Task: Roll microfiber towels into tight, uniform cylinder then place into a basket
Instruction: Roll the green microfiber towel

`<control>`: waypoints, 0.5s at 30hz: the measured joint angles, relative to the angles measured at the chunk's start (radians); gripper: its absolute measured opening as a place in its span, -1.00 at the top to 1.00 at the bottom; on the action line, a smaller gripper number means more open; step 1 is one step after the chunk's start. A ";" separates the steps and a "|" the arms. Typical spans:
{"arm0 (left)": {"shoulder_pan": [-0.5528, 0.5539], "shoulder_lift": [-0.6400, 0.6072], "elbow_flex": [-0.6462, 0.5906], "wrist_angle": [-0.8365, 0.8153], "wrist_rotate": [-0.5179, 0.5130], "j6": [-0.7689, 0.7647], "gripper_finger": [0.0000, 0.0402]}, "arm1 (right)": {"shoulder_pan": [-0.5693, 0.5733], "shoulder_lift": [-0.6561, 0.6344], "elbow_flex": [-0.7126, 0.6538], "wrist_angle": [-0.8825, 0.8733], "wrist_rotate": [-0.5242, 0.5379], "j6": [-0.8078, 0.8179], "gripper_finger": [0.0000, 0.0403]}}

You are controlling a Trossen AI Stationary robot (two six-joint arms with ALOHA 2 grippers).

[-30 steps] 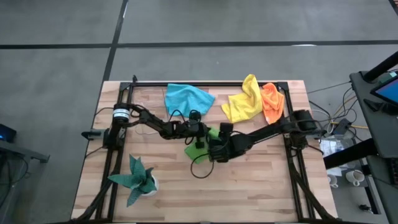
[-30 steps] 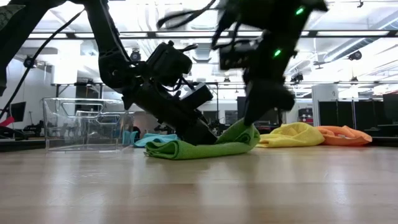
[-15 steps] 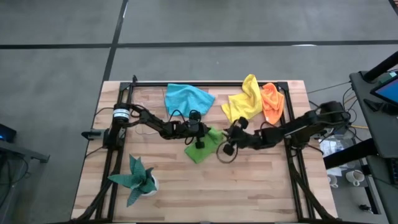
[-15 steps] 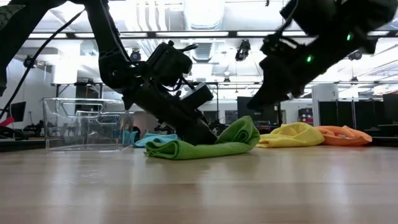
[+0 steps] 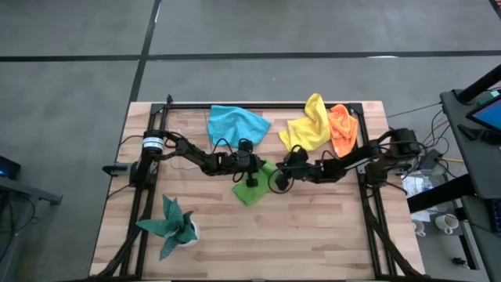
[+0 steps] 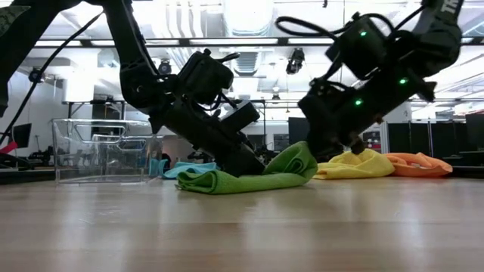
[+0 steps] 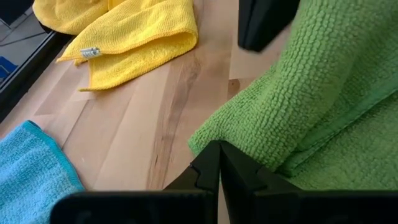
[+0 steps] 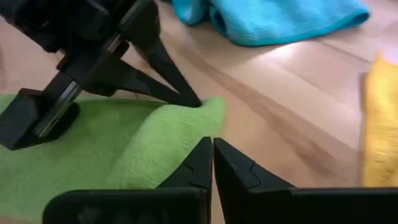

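Left gripper (image 5: pixel 262 166) is pinching the soft lime-green microfiber towel (image 5: pixel 252 188) mid-table — right gripper (image 5: pixel 279 178) is hovering beside it, fingers closed, empty.

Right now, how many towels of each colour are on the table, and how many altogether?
Blue towel: 1
Yellow towel: 1
Orange towel: 1
Green towel: 1
Total: 4 towels
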 joint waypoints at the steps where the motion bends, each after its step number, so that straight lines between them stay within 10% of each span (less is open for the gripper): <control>1: 0.000 0.000 -0.001 0.001 0.000 0.000 1.00 | 0.003 0.013 0.015 0.000 -0.009 0.000 0.96; 15: 0.000 -0.003 -0.004 0.001 -0.004 0.001 1.00 | 0.065 0.035 0.090 -0.023 -0.045 -0.027 0.96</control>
